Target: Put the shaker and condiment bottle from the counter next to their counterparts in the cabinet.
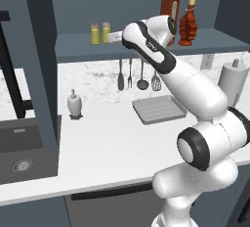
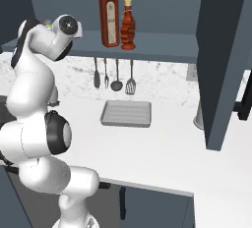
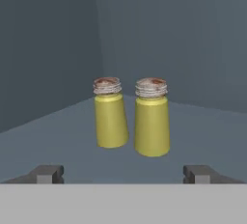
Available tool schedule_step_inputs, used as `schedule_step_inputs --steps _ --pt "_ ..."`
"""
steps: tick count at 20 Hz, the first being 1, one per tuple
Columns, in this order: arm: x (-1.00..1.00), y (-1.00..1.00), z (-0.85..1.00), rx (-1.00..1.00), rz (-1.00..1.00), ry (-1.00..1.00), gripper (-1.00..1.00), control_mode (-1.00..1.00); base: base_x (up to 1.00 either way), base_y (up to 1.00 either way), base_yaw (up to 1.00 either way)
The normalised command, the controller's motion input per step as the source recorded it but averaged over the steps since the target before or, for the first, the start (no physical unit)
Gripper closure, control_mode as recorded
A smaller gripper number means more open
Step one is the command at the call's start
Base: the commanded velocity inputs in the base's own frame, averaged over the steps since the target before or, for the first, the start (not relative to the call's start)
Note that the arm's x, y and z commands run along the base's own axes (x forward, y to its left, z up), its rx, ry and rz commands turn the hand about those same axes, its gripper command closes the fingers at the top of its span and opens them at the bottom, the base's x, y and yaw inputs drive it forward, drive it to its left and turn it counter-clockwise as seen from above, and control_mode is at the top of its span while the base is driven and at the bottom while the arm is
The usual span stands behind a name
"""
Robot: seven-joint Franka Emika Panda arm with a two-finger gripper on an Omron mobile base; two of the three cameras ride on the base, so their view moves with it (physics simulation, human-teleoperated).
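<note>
Though free (jaws wide), shaker ahead of gripper.

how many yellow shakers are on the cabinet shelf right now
2. Both stand upright side by side on the cabinet shelf: the left shaker and the right shaker, just ahead of the open gripper. No others visible; the arm hides part of the shelf.

Two yellow shakers stand upright on the cabinet shelf, just beside each other, each with a pale ridged cap; which was carried up I cannot tell. Further along the shelf stands the tall smooth red bottle, green-capped and pale-labelled. Just beside it stands the short condiment bottle, lumpy and ridged with a thin neck and tan cap, also upright.
</note>
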Motion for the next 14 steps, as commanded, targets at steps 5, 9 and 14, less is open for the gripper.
schedule_step_inputs --steps 5,9,14 --pt "-0.79 -0.18 0.08 0.1 -0.09 -0.01 -1.0 -1.0 0.0 0.0 0.0" --pt "-0.7 -0.07 0.16 0.11 -0.01 -0.03 -1.0 -1.0 0.0 0.0 0.0" --pt "-0.64 -0.08 0.04 0.11 -0.03 0.0 -1.0 -1.0 0.0 0.0 0.0"
